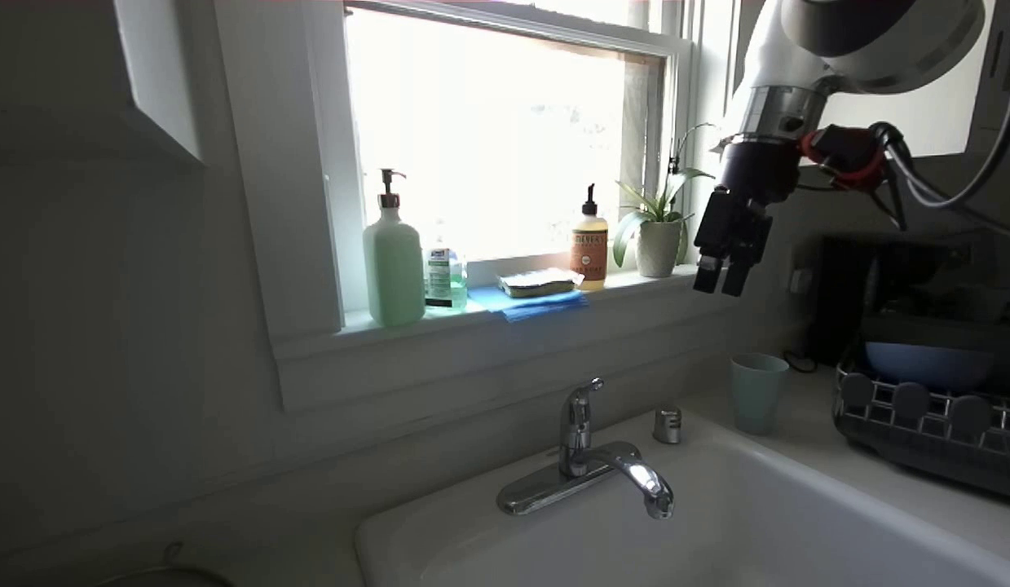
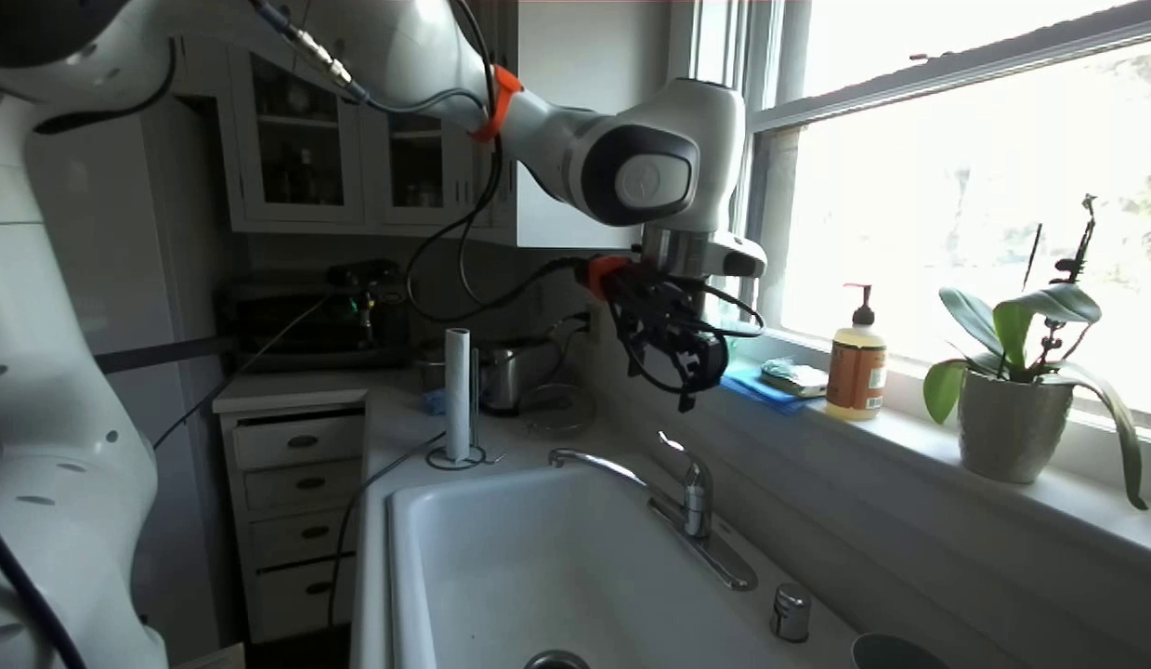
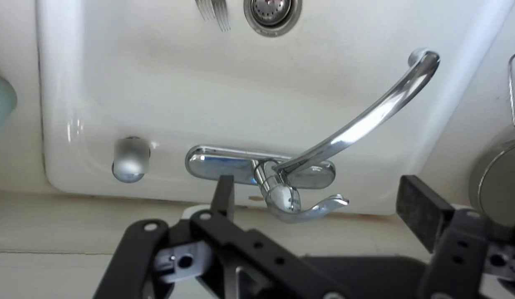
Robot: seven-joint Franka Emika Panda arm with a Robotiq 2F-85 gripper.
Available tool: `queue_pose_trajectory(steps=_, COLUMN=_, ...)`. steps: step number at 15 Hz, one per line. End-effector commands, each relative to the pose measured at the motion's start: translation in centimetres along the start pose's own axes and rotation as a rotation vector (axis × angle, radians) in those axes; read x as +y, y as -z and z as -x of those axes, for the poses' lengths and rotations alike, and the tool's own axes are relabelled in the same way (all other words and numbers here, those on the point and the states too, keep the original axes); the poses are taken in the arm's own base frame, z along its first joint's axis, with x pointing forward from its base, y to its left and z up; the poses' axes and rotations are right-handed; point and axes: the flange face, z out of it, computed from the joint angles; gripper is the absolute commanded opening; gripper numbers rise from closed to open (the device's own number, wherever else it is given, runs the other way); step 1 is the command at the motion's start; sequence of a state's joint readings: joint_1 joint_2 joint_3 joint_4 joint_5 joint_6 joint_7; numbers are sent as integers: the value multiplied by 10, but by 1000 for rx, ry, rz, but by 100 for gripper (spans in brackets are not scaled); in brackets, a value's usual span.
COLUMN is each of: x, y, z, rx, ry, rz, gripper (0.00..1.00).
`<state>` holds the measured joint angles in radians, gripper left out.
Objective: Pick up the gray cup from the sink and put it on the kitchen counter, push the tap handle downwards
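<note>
The gray cup (image 1: 757, 395) stands upright on the kitchen counter (image 1: 806, 444) beside the sink (image 1: 431, 530). Part of the cup shows at the left edge of the wrist view (image 3: 1, 101) and at the bottom of an exterior view (image 2: 895, 652). The tap handle (image 3: 311, 211) tops the chrome faucet; it also shows raised in both exterior views (image 1: 584, 395) (image 2: 685, 453). My gripper (image 3: 317, 193) is open and empty, with its fingers wide apart. It hangs above the faucet, clear of it, in both exterior views (image 1: 721, 281) (image 2: 686, 401). In the wrist view the handle appears between the fingertips.
A chrome knob (image 1: 668, 425) stands between faucet and cup. The windowsill holds a green pump bottle (image 1: 394, 269), a soap bottle (image 1: 588, 253), a sponge (image 1: 540, 283) and a potted plant (image 1: 658, 244). A dish rack (image 1: 920, 416) stands beyond the cup. Forks (image 3: 213, 12) lie in the sink.
</note>
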<state>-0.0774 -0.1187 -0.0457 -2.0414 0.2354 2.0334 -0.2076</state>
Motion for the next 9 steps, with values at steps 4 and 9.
queue_pose_trajectory(steps=4, x=2, y=28, z=36, rx=-155, ry=-9, rz=-2, gripper=100)
queue_pose_trajectory(steps=9, x=1, y=23, z=32, rx=-142, ry=-16, rz=-17, gripper=100)
